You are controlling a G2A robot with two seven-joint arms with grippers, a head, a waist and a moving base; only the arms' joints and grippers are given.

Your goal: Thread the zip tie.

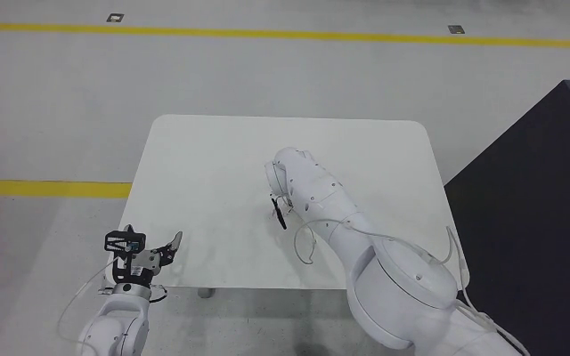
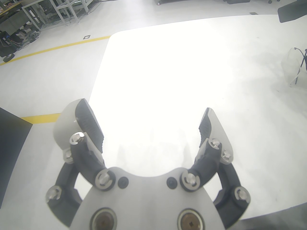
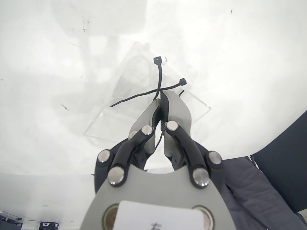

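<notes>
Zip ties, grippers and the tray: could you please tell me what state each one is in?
Right gripper: shut on the held zip tie.
Held zip tie: pinched, straight, not looped.
Second zip tie: loose, unthreaded, crossing the held one over the clear tray.
Left gripper: open, empty.

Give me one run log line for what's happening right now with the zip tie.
right claw shut on zip tie | second zip tie on clear holder | left claw open, empty, over table edge | not yet threaded
</notes>
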